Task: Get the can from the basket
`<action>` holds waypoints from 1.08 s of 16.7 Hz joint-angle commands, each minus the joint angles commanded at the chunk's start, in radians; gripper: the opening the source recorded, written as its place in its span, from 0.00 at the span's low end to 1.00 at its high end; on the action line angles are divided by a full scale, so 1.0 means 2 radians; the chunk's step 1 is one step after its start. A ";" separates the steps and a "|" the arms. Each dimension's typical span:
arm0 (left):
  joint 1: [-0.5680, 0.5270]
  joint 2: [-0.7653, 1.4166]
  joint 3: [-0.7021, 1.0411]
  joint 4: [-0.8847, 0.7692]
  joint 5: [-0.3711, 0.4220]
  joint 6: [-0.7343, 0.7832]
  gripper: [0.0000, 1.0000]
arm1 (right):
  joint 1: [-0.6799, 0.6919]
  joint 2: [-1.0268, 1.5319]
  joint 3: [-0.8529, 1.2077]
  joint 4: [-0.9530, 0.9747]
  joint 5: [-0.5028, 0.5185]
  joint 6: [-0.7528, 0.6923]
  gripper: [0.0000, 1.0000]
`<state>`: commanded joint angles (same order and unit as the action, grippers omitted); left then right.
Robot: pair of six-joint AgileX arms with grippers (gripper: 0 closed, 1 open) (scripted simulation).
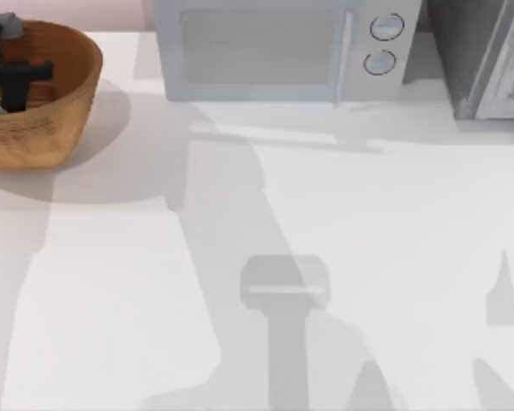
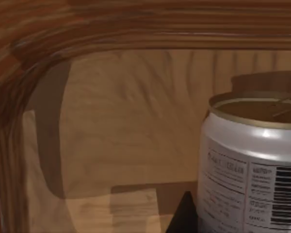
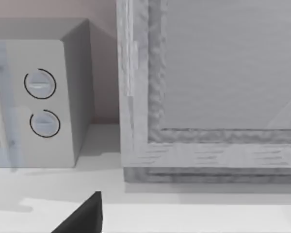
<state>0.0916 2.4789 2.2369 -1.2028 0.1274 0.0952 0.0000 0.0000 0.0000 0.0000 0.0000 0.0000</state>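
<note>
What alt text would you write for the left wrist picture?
A white can with a tan-gold top, small print and a barcode stands upright inside an orange-brown basket. A dark tip of the left gripper shows beside the can.

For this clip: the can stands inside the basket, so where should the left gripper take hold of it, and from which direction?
Grip the can across its round white side wall, just below the tan-gold top, coming down from above through the basket's open mouth. It stands upright, and the deep ribbed walls appear to block any sideways approach. The left gripper is already down inside the basket, close beside the can.
</note>
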 joint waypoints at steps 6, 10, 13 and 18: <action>-0.007 -0.160 -0.146 0.078 -0.009 -0.006 0.00 | 0.000 0.000 0.000 0.000 0.000 0.000 1.00; -0.012 -0.354 -0.318 0.168 -0.018 -0.014 0.00 | 0.000 0.000 0.000 0.000 0.000 0.000 1.00; -0.018 -0.530 -0.470 0.246 -0.026 -0.021 0.00 | 0.000 0.000 0.000 0.000 0.000 0.000 1.00; -0.028 -0.836 -0.739 0.385 -0.041 -0.032 0.00 | 0.000 0.000 0.000 0.000 0.000 0.000 1.00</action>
<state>0.0349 0.8072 0.7597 -0.4321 0.0458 0.0311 0.0000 0.0000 0.0000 0.0000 0.0000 0.0000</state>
